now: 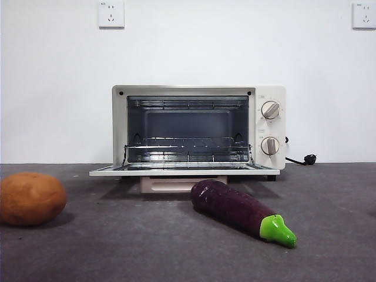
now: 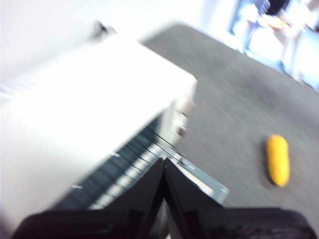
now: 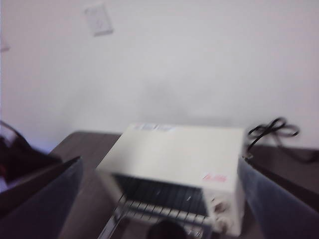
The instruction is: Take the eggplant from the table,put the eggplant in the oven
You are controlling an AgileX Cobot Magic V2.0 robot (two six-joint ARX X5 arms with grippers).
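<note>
1. Purple eggplant (image 1: 238,209) is left lying on the table (image 1: 147,252) just before the oven (image 1: 198,130), whose door is dropped open for loading.
2. Left gripper (image 2: 163,172) is pressed closed above the oven; right gripper (image 3: 159,199) is spread wide, presumably readied for grasping.

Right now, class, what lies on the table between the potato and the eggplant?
Nothing: in the front view only bare table separates the potato from the eggplant. The oven stands farther back, door open.
</note>
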